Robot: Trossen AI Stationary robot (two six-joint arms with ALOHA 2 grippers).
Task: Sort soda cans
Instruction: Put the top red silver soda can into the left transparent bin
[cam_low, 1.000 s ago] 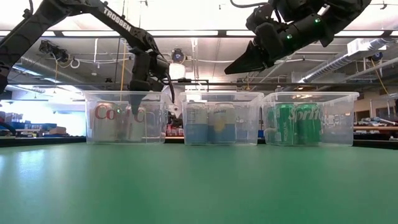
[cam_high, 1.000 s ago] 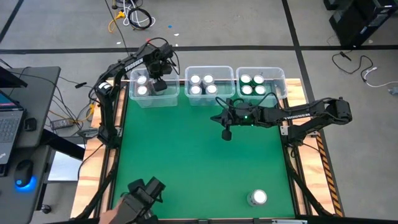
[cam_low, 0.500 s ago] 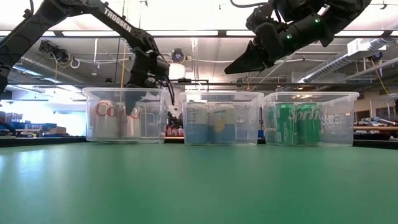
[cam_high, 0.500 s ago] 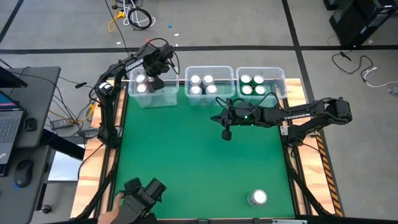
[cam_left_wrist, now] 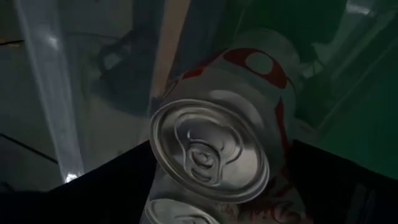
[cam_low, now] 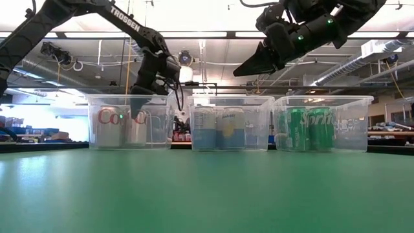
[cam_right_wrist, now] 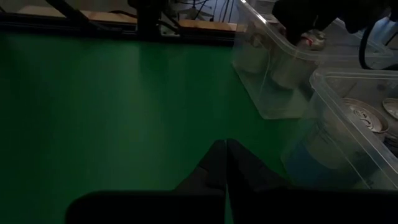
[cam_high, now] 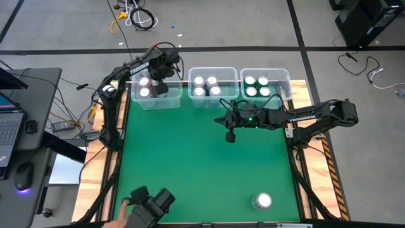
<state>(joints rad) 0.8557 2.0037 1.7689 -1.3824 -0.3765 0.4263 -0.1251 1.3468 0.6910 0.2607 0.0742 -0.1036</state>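
A: Item one, left gripper (cam_high: 159, 79). State?
B: Upper left of the high view, over the left bin (cam_high: 155, 101). Fingers apart. In the left wrist view a red-lettered can (cam_left_wrist: 217, 155) stands upright between them and just below, with a second can top at the bottom edge. Whether the pads touch it cannot be told; I judge it released.

A: Item two, right gripper (cam_high: 230, 135).
B: Centre of the high view, hanging above the mat (cam_high: 190, 164), holding nothing. Fingers (cam_right_wrist: 214, 167) pressed together, per the right wrist view.

A: Item three, sorted stock.
B: Three clear bins in a row across the top of the high view. Left bin: red-lettered cans. Middle bin (cam_high: 213, 101): pale cans (cam_low: 220, 128). Right bin (cam_high: 288, 82): green cans (cam_low: 310, 128).

A: Item four, unsorted stock.
B: One loose can (cam_high: 261, 201), bottom right of the high view, upright, long axis vertical, silver top facing up. Its side colour is not visible.

A: Bearing from the fingers?
B: Straight down-frame and slightly right of the right gripper; well apart from it, farther from the left gripper, diagonally across the mat. The right arm is nearer, so I judge the pick falls to it: open first, then descend from above.

A: Sundry?
B: A dark device (cam_high: 149, 202) and a person's hand at the bottom left edge.
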